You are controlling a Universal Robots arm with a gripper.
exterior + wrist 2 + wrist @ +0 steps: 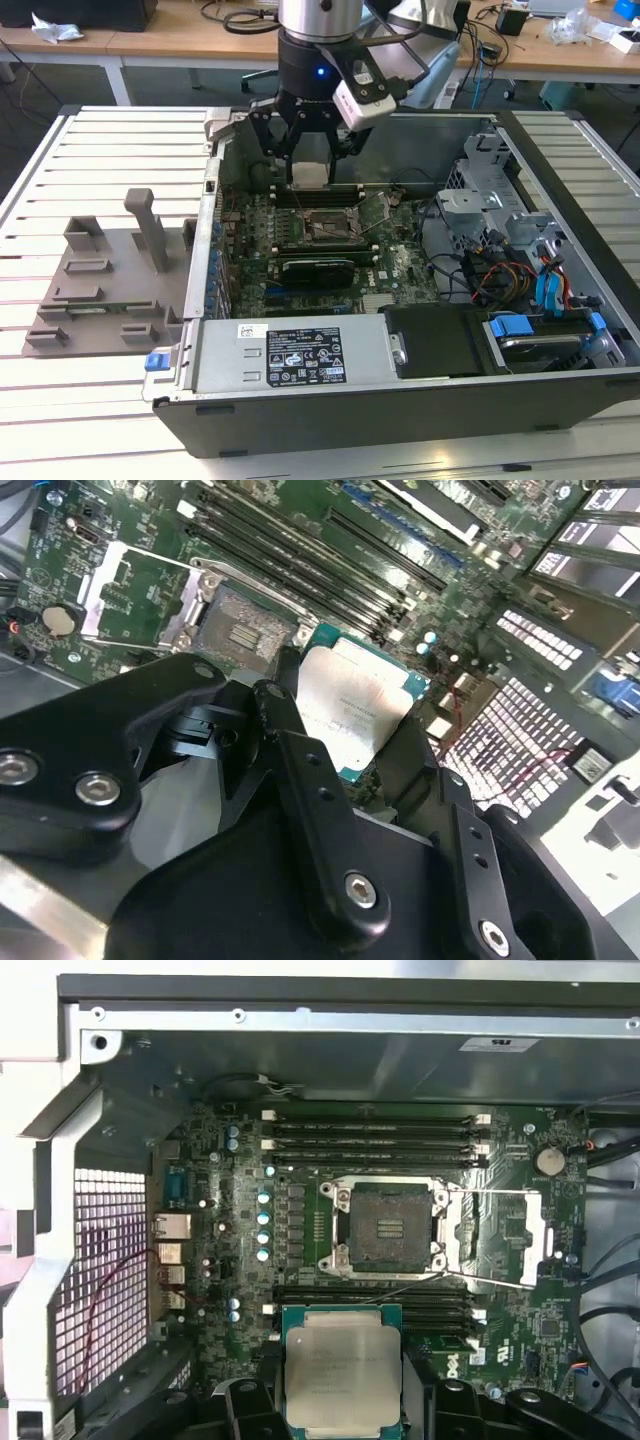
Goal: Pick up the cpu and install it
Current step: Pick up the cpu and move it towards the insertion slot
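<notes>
A robot arm's gripper [310, 163] hangs inside an open computer case [420, 395], its black fingers [283, 730] clamped on opposite edges of the cpu [310, 173], which it carries flat with the silver-grey metal top facing up. In both wrist views the chip [343, 1370] sits squarely between the two fingers, clear of the motherboard [230, 1260] beneath it. The relation that matters is chip to socket. The silver metal socket frame [388, 1228] lies off to one side of the held chip, not directly under it. In the first wrist view a bank of memory slots [430, 1310] runs between the two, and in the exterior view the socket [328, 226] sits below the chip and a little towards the exterior view's right. The chip is close to square (so no long axis to speak of), and its edges look roughly parallel to the socket's, though a fine match of corners cannot be judged from here. The socket is uncovered, its metal retaining plate [495, 1235] swung open to one side, and its contact field shows with no chip seated in it. The case also holds drive bays and bundled cables [505, 275] on the exterior view's right. A grey plastic tray [100, 290] with upright posts rests on the slatted table [110, 150], well apart from the gripper on the exterior view's left.
</notes>
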